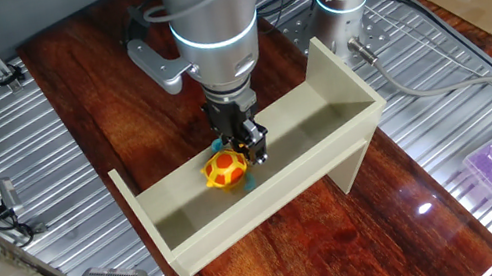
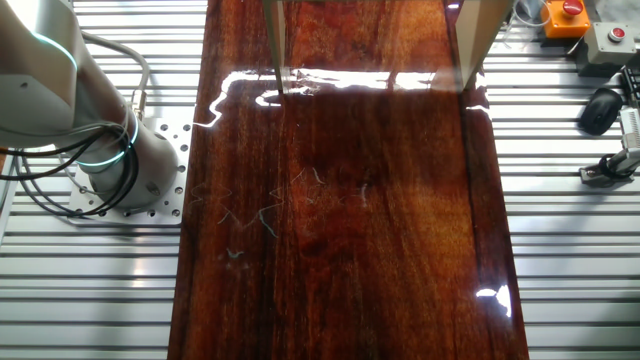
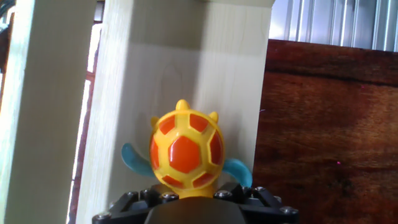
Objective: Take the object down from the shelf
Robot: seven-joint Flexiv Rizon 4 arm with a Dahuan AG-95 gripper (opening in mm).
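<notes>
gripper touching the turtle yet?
Cannot tell. In the hand view the turtle sits right against the gripper, but no fingertip contact or gap shows.

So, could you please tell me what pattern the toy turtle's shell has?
Orange-red panels in a yellow lattice cover the toy turtle's shell; the hand view shows it best.

No text, label, brand, number or sign can be read in any of the three views. The surfaces in sight carry no legible marking, near the pincer or away from it.
</notes>
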